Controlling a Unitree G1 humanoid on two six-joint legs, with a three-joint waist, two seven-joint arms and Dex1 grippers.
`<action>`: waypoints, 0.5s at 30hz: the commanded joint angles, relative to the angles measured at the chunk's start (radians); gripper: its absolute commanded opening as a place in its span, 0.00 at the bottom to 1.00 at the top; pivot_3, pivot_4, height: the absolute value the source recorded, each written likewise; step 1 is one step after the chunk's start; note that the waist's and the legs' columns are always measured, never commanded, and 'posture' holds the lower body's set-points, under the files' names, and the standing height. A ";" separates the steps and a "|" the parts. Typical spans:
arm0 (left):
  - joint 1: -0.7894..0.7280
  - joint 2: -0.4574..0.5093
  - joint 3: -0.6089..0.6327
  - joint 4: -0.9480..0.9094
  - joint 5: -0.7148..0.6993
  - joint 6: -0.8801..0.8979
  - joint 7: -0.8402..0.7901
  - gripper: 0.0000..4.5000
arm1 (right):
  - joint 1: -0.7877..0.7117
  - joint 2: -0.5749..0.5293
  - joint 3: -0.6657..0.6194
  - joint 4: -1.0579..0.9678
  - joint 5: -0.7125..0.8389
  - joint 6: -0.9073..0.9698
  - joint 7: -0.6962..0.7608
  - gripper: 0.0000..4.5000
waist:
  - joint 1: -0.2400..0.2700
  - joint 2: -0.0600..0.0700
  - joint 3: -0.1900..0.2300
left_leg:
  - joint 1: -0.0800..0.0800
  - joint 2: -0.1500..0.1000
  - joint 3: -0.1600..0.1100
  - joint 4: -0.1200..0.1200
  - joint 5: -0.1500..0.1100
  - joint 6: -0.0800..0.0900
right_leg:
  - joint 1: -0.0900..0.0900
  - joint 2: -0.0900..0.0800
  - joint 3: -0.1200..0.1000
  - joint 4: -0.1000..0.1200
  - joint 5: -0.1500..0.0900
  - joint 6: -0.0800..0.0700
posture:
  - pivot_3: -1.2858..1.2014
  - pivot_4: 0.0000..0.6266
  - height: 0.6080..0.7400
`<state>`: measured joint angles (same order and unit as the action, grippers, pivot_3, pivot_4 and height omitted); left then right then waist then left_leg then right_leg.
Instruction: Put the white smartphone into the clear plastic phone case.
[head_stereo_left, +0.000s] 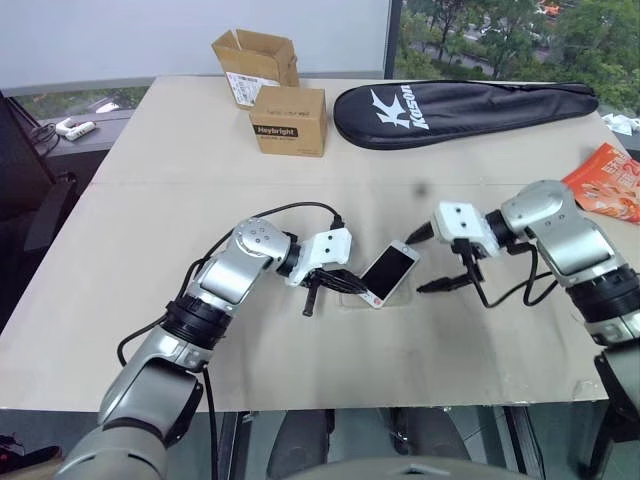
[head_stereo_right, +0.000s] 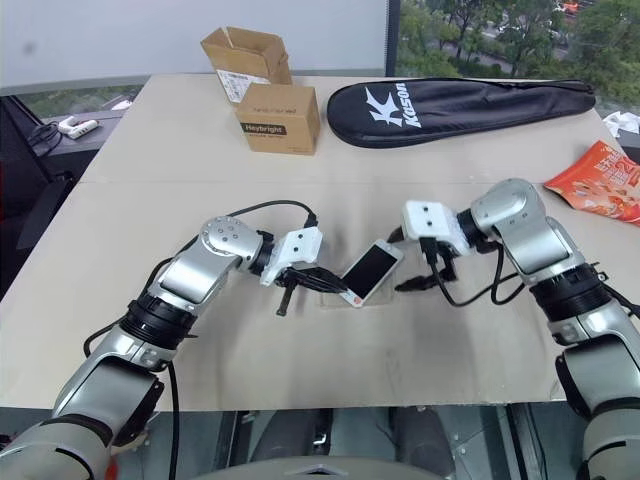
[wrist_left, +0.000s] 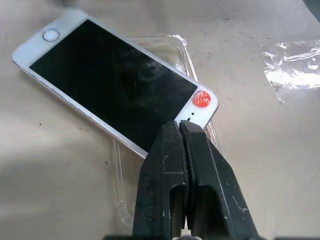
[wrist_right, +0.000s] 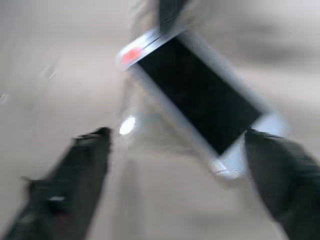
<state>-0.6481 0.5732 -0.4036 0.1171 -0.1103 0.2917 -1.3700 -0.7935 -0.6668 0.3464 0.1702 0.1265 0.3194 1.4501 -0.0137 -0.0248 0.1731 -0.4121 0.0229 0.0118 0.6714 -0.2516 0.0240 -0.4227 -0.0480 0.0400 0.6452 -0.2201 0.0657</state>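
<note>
Left pincer (wrist_left: 184, 131) pressed together at the white smartphone's (wrist_left: 107, 80) edge, right pincer (wrist_right: 175, 140) spread wide, holding nothing.

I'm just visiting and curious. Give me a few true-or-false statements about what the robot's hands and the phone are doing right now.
1. The white smartphone lies askew across the clear plastic phone case, not seated in it. True.
2. The left gripper is wide open. False: its fingers are pressed together at the phone's end.
3. The right gripper has its fingers spread apart. True.
4. The phone lies screen down. False: the black screen faces up.
5. A black racket bag lies at the table's far side. True.
</note>
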 joint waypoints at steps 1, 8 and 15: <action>-0.002 0.002 -0.022 0.018 0.026 -0.005 -0.003 0.00 | -0.057 0.061 -0.060 0.060 0.062 0.112 -0.041 0.99 | 0.000 0.000 0.000 | 0.000 0.000 0.000 0.000 0.000 0.000 | 0.000 0.000 0.000 0.000 0.000 0.000 | 0.52 0.24 1.00; -0.004 0.001 -0.025 0.033 0.030 -0.015 -0.012 0.00 | -0.132 0.157 -0.005 0.272 0.034 0.082 0.010 0.99 | 0.002 0.000 0.000 | -0.001 -0.001 0.000 0.000 0.000 0.000 | 0.000 0.000 -0.001 0.000 0.000 0.000 | 0.52 0.24 1.00; -0.004 0.000 -0.023 0.037 0.034 -0.018 -0.017 0.00 | -0.204 0.229 0.024 0.413 0.005 0.025 0.061 0.99 | 0.000 0.001 0.000 | 0.000 -0.001 -0.001 0.000 0.000 0.000 | 0.000 0.000 -0.001 0.001 0.000 0.000 | 0.52 0.24 1.00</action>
<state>-0.6579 0.5721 -0.4048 0.1430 -0.0988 0.2759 -1.3881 -0.9690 -0.4397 0.3772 0.5717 0.1356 0.3739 1.4745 -0.0140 -0.0238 0.1726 -0.4125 0.0224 0.0106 0.6715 -0.2516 0.0239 -0.4227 -0.0483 0.0385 0.6466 -0.2200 0.0658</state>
